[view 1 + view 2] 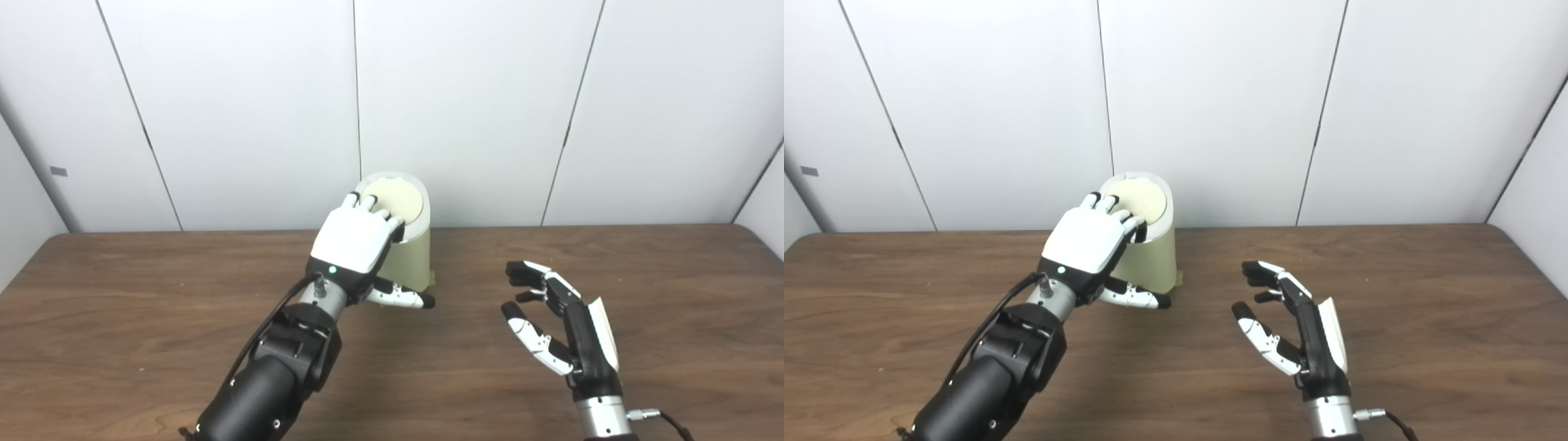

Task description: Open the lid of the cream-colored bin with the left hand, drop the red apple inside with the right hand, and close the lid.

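The cream-colored bin (pixel 409 245) stands upright at the back middle of the worktop (pixel 122 318), close to the white wall panels, its long axis vertical and its slanted top face tilted toward us. We see the left hand (pixel 358 239) resting against the bin's upper left side, fingertips (pixel 369 202) laid on the near-left part of the round lid (pixel 397 199), thumb (pixel 401 298) spread low in front of the bin body; the fingers are apart and clamp nothing. We judge the lid to lie flat in its rim, so whether this is the opening press or the final closing, we cannot tell. To do it well, we would press straight down near the lid's edge and avoid shoving the bin sideways. The right hand (pixel 563 321) hovers well apart to the right, palm turned inward, fingers spread and empty. No red apple is visible in either view.
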Robot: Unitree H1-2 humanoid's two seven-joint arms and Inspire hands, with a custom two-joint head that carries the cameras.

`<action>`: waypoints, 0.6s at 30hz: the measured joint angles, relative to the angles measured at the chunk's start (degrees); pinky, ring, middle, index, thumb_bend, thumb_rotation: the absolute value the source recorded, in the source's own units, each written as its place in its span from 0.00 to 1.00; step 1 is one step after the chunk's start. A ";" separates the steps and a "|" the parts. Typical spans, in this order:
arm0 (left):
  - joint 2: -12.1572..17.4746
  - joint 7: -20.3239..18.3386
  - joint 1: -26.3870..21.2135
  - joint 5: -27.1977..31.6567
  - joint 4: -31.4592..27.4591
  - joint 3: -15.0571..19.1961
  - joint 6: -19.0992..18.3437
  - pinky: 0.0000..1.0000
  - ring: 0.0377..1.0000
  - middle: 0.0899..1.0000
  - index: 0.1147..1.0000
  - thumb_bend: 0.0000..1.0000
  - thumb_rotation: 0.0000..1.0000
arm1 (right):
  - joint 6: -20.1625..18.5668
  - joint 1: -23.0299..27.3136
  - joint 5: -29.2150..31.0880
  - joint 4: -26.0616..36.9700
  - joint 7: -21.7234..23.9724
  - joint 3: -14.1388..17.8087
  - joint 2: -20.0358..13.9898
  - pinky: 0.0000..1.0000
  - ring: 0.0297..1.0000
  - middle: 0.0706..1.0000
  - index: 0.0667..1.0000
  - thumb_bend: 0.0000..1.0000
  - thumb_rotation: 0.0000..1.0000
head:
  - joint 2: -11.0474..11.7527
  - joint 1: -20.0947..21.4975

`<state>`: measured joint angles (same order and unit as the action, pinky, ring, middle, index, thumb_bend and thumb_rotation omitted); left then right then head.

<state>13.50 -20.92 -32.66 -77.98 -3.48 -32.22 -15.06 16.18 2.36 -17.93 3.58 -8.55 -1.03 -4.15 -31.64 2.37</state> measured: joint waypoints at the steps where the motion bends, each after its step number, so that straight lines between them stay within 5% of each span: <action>1: -0.01 -0.04 -0.23 -0.47 0.25 -0.01 0.32 1.00 0.95 0.83 0.78 0.98 0.86 | -0.11 0.00 0.14 0.00 0.07 0.01 0.05 0.60 0.70 0.71 0.69 0.23 0.49 | 0.09 0.09; 18: -0.65 0.60 -1.47 -2.65 3.57 0.90 2.61 1.00 0.89 0.80 0.76 0.98 0.85 | -2.05 -0.62 3.46 0.47 1.69 0.25 0.81 0.61 0.70 0.72 0.70 0.22 0.45 | 0.09 0.00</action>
<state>12.86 -20.32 -34.14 -80.63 0.09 -31.32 -12.45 14.13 1.73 -14.47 4.06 -6.86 -0.78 -3.33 -31.55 2.37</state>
